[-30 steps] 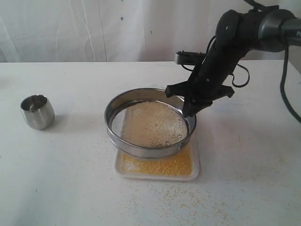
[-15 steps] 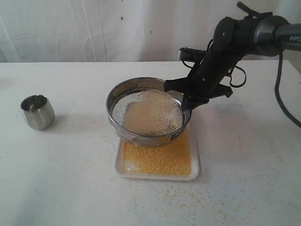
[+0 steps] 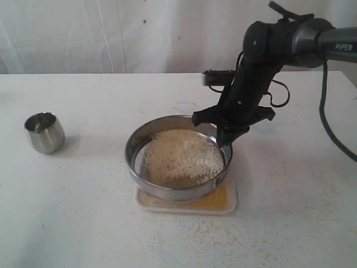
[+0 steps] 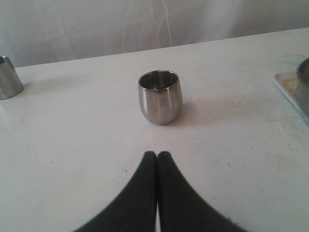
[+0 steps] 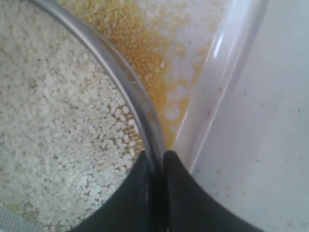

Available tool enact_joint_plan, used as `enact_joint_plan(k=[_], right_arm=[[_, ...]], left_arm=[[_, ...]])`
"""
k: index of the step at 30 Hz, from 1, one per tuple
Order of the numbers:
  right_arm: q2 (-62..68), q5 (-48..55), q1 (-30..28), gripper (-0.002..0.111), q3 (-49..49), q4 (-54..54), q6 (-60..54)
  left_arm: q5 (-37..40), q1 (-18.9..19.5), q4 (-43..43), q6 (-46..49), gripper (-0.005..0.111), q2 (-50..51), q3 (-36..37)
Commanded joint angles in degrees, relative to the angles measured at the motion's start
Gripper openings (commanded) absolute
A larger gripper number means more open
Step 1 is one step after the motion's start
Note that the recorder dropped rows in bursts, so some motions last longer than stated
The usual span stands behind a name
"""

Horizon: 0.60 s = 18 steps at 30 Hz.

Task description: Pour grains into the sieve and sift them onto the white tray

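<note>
Grips the steel band of the sieve (image 3: 173, 192) with the right gripper (image 3: 225, 139), at the far-right part of the rim. Fingers (image 5: 137, 193) pinched tight on the band, one inside the sieve, one outside.

Has the sieve directly over the white tray (image 3: 227, 204), roughly level. Resting on it or hanging just above: cannot tell from this angle.

Shows a pale, coarse layer of the grains (image 3: 181, 156) across most of the mesh inside the sieve. Shows finer yellow grains on the tray floor beneath the sieve, visible along its near edge and beside the gripped rim. Notes loose yellow specks on the table (image 3: 290, 212) around the sieve, thickest on the near side.

Notes the steel cup (image 3: 44, 132) upright, well apart from the sieve on its left. Has the left gripper (image 4: 157, 157) facing that cup, clear of it, fingers pressed together and grasping nothing.
</note>
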Motion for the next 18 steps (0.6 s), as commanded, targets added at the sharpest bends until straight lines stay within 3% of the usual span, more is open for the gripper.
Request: enact_joint_plan(k=[1,5,18], right_arm=[[-0.4,-12.1,-0.2,0.000,-0.1,-0.6,3.6],[-0.6,-1.2,0.7,0.000,0.0,0.5,4.8],[-3.5,-3.7,1.1,0.000,0.0,-2.7,3.0]], left_arm=[[-0.3,0.0,-0.5,0.0,0.000,-0.3,0.2],[-0.3,0.0,-0.5,0.0,0.000,-0.3,0.2],[-0.3,0.0,-0.5,0.0,0.000,-0.3,0.2]])
